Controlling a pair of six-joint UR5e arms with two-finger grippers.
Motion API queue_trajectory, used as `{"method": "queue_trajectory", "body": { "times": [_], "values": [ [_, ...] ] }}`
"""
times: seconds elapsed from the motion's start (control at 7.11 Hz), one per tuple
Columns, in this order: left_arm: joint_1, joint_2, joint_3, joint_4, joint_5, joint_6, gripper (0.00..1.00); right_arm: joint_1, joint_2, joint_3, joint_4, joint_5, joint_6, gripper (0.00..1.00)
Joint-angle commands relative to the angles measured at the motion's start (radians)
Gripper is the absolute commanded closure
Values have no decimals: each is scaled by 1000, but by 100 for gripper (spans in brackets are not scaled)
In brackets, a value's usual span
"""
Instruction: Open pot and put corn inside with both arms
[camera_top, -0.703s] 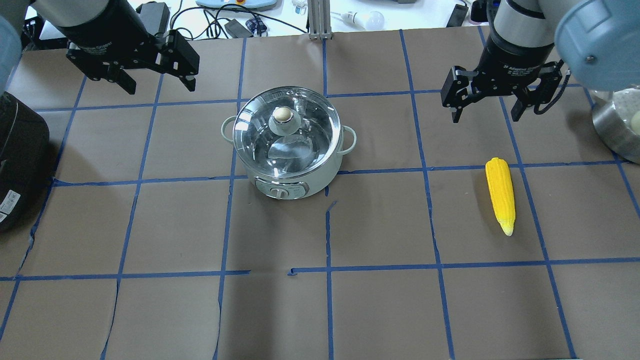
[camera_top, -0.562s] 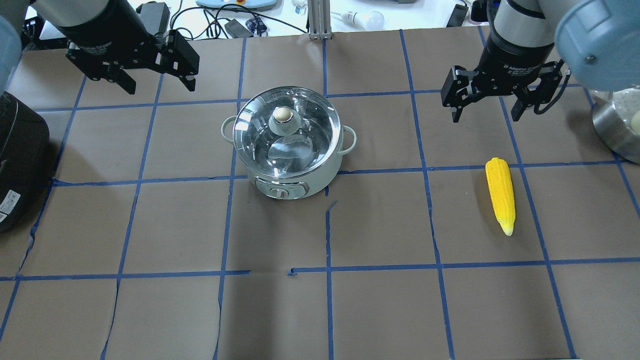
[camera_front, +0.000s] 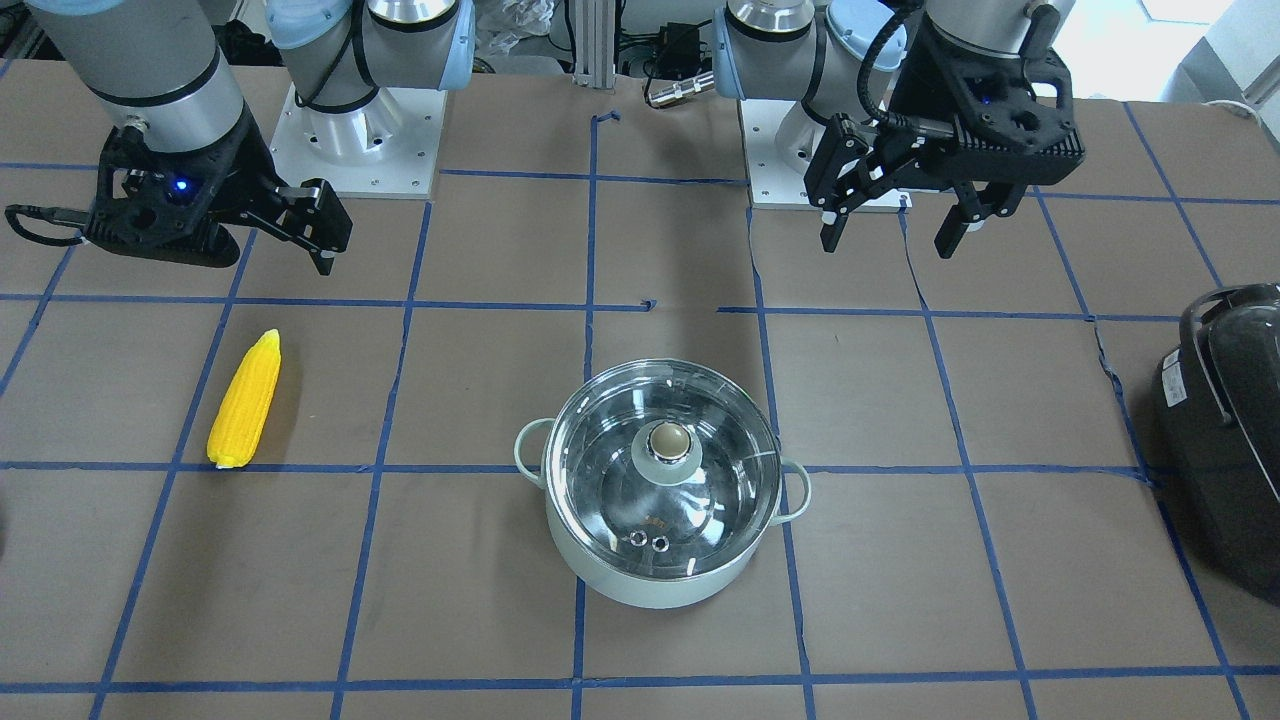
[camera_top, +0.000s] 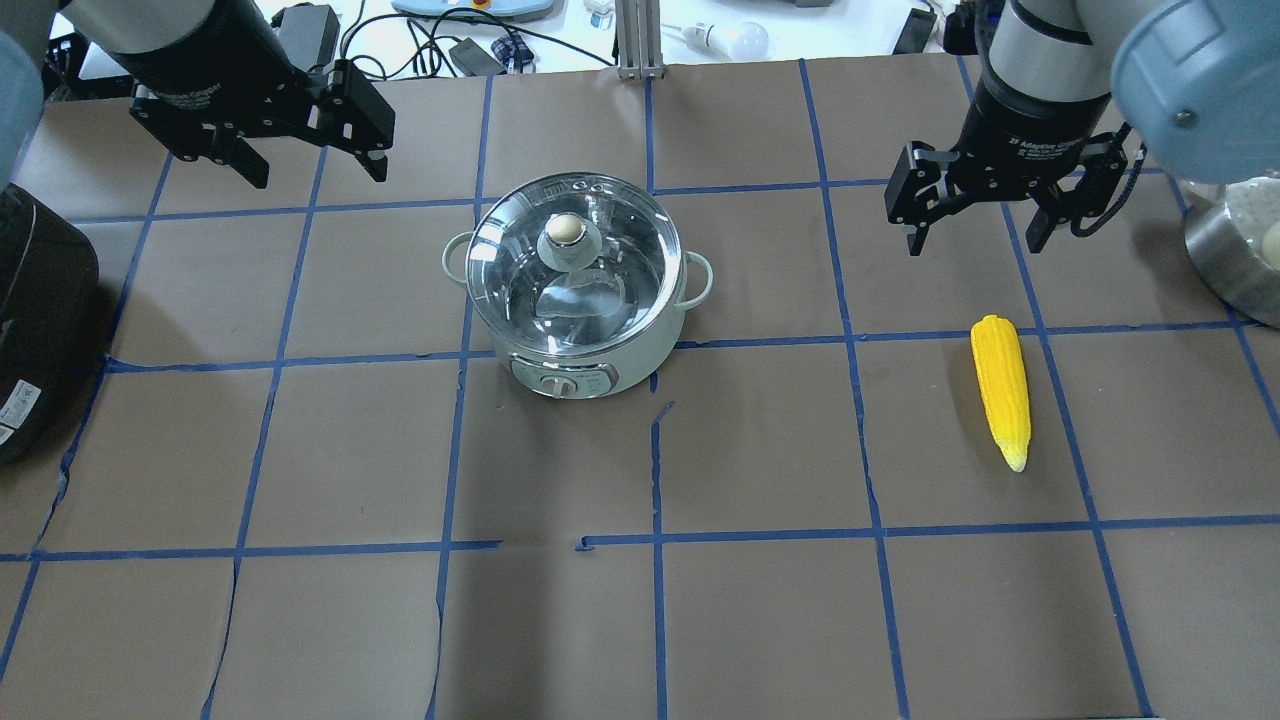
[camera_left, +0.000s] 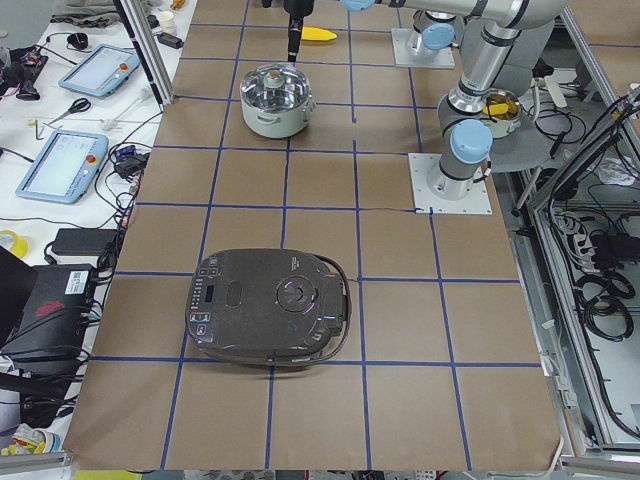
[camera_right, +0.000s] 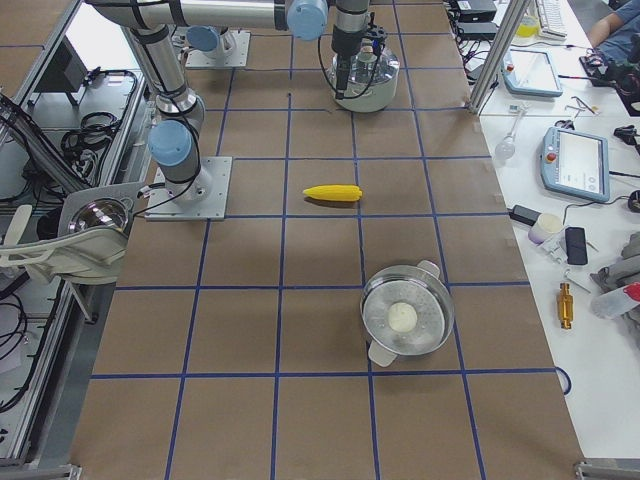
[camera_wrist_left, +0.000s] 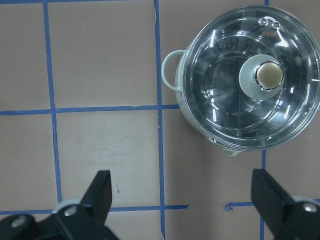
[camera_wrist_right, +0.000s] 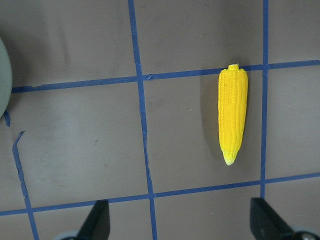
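Change: The right gripper (camera_top: 978, 243) had edged slightly toward the robot's side of the counter, closer to the corn. Pot and corn had not moved.
Pot (camera_top: 575, 290): It stood upright toward the operators' edge, about midway along the counter, closed by its glass lid (camera_top: 600, 300).
Lid handling: Glass was judged smooth and fragile, so the beige knob (camera_top: 566, 229) at centre was the one sound hold, followed by a straight lift.
Corn (camera_top: 1002, 390): It lay flat toward the robot's right end, well apart from the pot, tip toward the robot's edge.
Corn handling: It was probably light, stiff and ribbed. A pinch across the thick mid-body was advised, not the taper.
Left gripper (camera_top: 318, 178): It hung beyond the pot's left handle, fingers spread and empty.
Right gripper: Its fingers were apart and held nothing, short of the corn's blunt end.
Surroundings: A black appliance (camera_top: 40, 320) sat at the left end and a steel bowl (camera_right: 432, 335) at the right end.
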Motion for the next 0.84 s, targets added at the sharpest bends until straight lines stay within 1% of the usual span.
{"method": "queue_trajectory", "body": {
  "times": [0.0,0.14,0.42,0.7],
  "values": [
    [-2,7,-25,-1,0,1,0,-2,3,-2,-38,3,-1,0],
    [-2,7,-32,13,-2,9,0,-9,4,0,-68,-6,-12,0],
    [-2,9,-36,22,0,17,0,-6,6,1,-66,5,-4,0],
    [-3,10,-36,24,1,17,0,-6,8,3,-61,34,-3,0]
  ]
}}
